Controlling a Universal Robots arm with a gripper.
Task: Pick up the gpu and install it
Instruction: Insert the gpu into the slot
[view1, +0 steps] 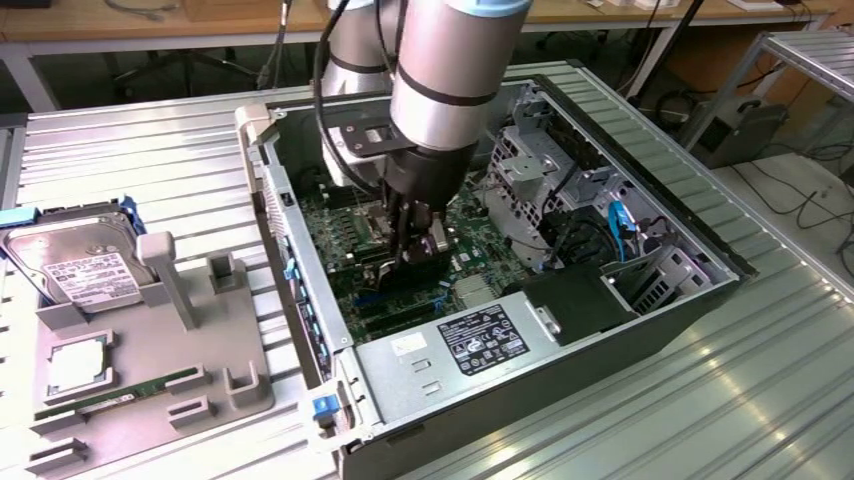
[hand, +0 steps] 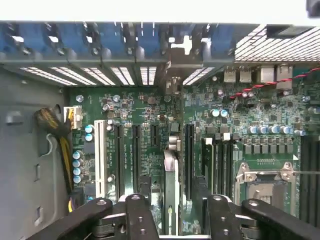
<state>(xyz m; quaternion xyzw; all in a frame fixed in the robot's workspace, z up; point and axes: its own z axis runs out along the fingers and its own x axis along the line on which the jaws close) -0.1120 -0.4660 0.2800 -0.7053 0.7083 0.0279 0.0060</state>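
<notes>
We see a ribbed metal table (view1: 721, 400) catching light. Behind stand wooden desks (view1: 134, 25); cables (view1: 814, 203) cross the floor (view1: 761, 185).

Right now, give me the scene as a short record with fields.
arm: reaches down into the open case
jaws: open, one on each side of the gpu
gpu: upright on edge over the motherboard, bracket end toward the case's rear slots
seated in slot: cannot tell
outside case: hard drive and RAM stick on the grey holder, at the exterior view's left
</notes>
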